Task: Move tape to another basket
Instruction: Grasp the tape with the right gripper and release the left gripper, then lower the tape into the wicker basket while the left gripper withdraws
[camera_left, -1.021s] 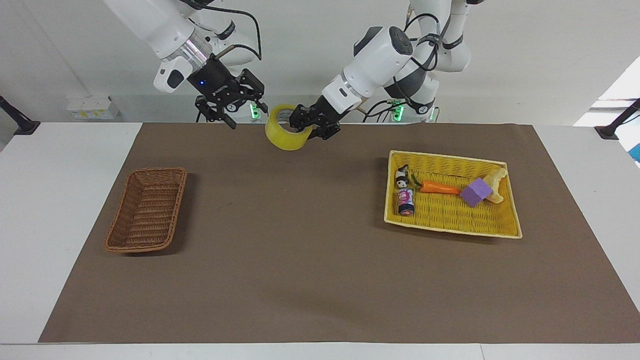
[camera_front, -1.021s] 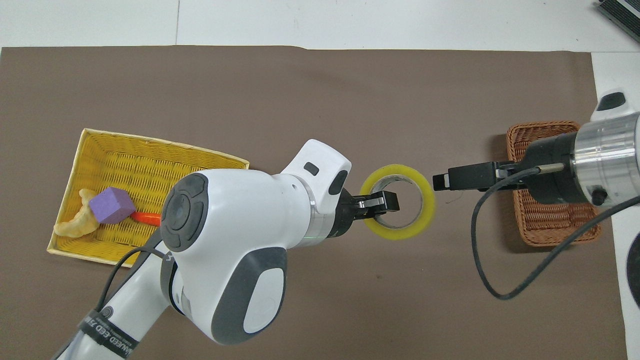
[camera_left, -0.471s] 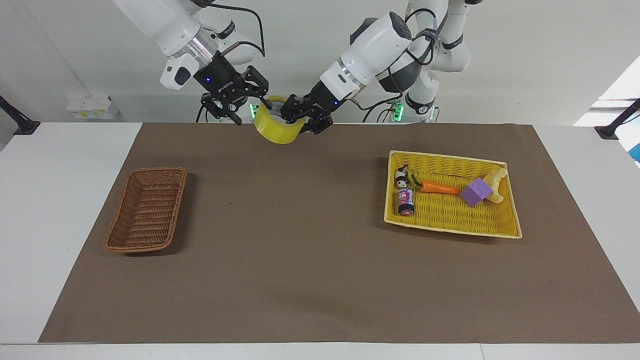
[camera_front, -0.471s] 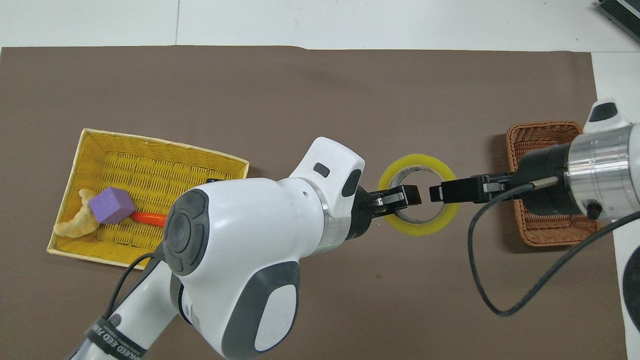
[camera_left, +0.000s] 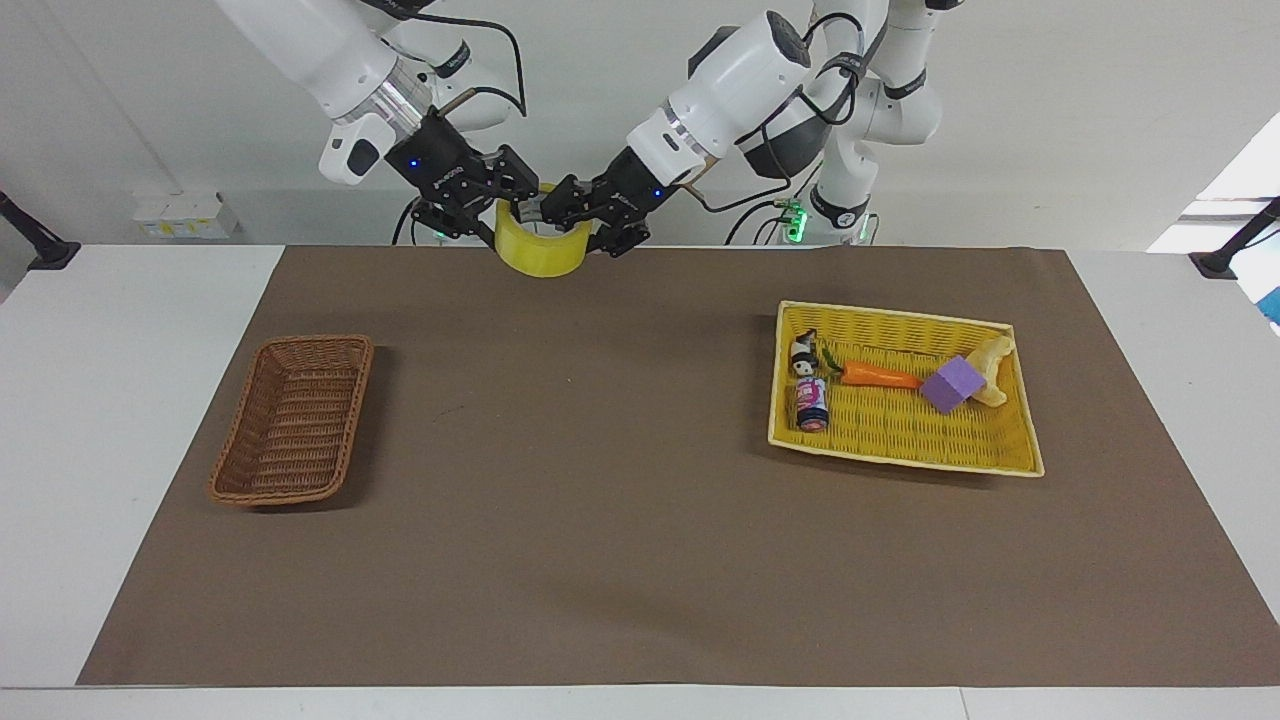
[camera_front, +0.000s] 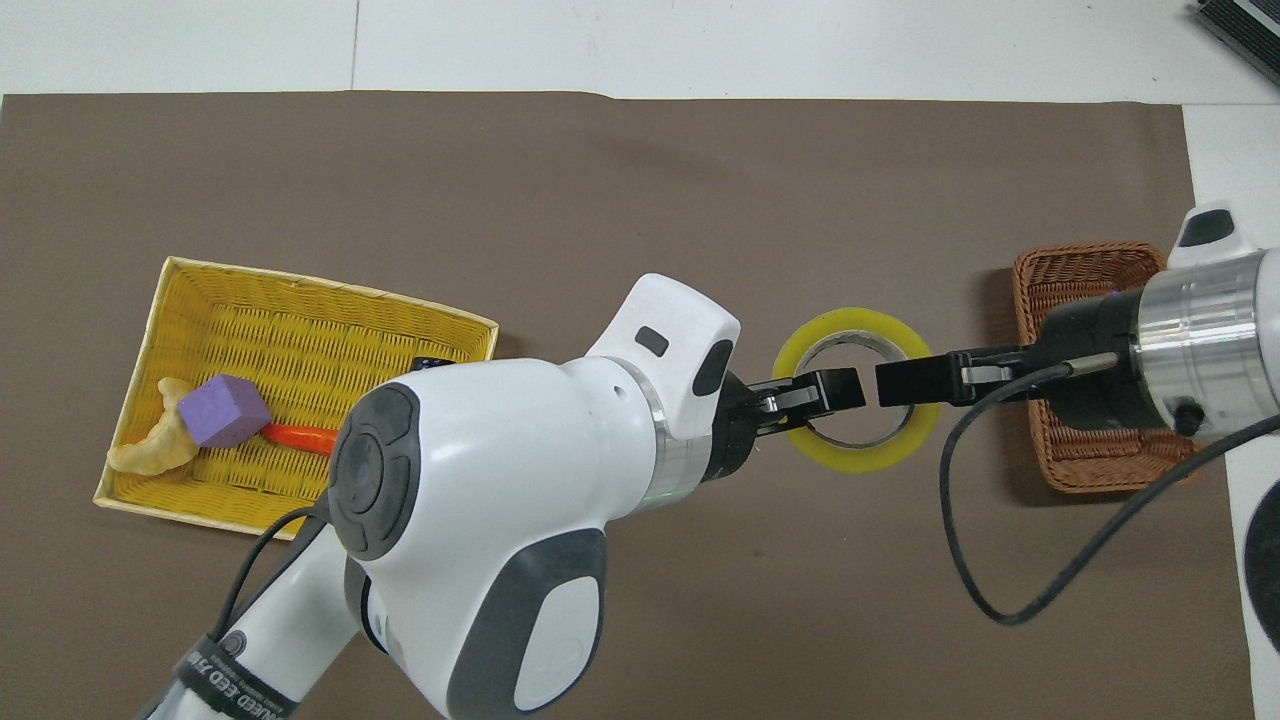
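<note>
The tape (camera_front: 857, 459) is a yellow ring with a pale inner core, raised over the brown mat (camera_front: 600, 180) between two arms. The left tool (camera_front: 815, 392) comes from the big white arm at the bottom and grips the ring's wall on the side toward the yellow tray (camera_front: 200, 275), one finger inside the hole. The right tool (camera_front: 905, 380) reaches in from the other end, over the small brown basket (camera_front: 1075, 262), with a finger laid across the ring's rim on that side; whether it presses the wall cannot be told. The yellow tray holds a purple block (camera_front: 222, 410), an orange carrot (camera_front: 298, 437) and a pale curved piece (camera_front: 152, 448).
</note>
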